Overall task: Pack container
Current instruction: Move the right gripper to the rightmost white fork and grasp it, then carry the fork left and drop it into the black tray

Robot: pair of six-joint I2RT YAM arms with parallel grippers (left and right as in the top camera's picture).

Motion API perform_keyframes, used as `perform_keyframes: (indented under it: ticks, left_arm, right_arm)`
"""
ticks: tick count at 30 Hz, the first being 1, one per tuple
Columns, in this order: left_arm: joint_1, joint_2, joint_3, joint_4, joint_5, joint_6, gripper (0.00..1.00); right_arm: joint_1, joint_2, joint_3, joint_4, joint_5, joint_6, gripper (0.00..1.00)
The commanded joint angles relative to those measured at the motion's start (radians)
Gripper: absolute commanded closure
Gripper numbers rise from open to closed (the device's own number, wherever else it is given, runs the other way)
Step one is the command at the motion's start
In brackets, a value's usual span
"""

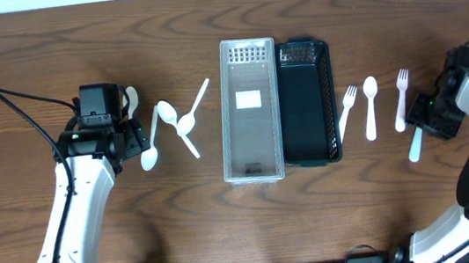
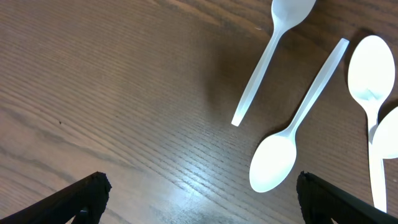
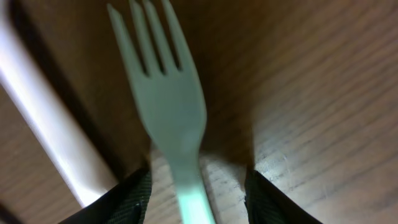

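Observation:
A clear container [image 1: 255, 160] stands at the table's middle with a black basket [image 1: 311, 145] touching its right side. White plastic spoons [image 1: 150, 150] lie left of them. A fork [image 1: 347, 110], a spoon [image 1: 371, 107] and another fork [image 1: 402, 99] lie to the right. My left gripper [image 1: 132, 141] is open and empty above the wood; in the left wrist view [image 2: 199, 199] a spoon bowl [image 2: 273, 165] lies just ahead of its right finger. My right gripper [image 1: 423, 117] is open, and a fork's handle [image 3: 168, 99] runs between its fingers [image 3: 196, 199].
More spoons [image 2: 373, 68] and a long white handle [image 2: 261, 62] lie ahead of the left gripper. A white utensil [image 1: 413, 145] sticks out below the right gripper. A thick white handle [image 3: 50, 137] lies left of the fork in the right wrist view.

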Motion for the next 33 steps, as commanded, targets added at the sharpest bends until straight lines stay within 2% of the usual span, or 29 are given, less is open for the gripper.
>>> perform_keyframes:
  ticks: [1,3,5,6,10,12,15,19,24,28,33]
  left_arm:
    - [0.004,0.003,0.014,-0.003,0.0,0.013,0.02]
    - [0.004,0.003,0.014,-0.003,0.0,0.013,0.02]
    - [0.004,0.003,0.014,-0.004,0.0,0.013,0.02]
    - [0.004,0.003,0.014,-0.004,0.0,0.013,0.02]
    - [0.004,0.003,0.014,-0.004,0.0,0.013,0.02]
    - [0.004,0.003,0.014,-0.004,0.0,0.013,0.02]
    - [0.004,0.003,0.014,-0.003,0.0,0.013,0.02]
    - [0.004,0.003,0.014,-0.003,0.0,0.013,0.02]
    - [0.004,0.003,0.014,-0.003,0.0,0.013,0.02]
    - [0.004,0.003,0.014,-0.003,0.0,0.013,0.02]
    - [0.004,0.003,0.014,-0.003,0.0,0.013,0.02]
  right_arm:
    - [-0.01,0.014,-0.048,0.025,0.014,0.031,0.48]
    - [-0.01,0.014,-0.06,0.029,0.014,0.031,0.54]
    - [-0.01,0.013,-0.06,0.028,0.014,0.031,0.72]
    - [-0.01,0.011,-0.06,0.029,0.013,0.031,0.76]
    - [-0.009,-0.023,-0.041,0.021,0.011,0.03,0.83]
    - [-0.006,-0.064,-0.017,0.006,0.011,0.03,0.91]
    - [0.009,-0.152,0.026,-0.023,-0.002,0.03,0.98]
    - [0.077,-0.299,0.084,-0.061,-0.131,0.03,0.99]
    - [0.25,-0.426,0.096,-0.055,-0.237,0.031,0.99]
    - [0.415,-0.414,0.095,-0.041,-0.236,0.058,0.99]
    - [0.594,-0.314,0.095,0.031,-0.192,0.1,0.99]
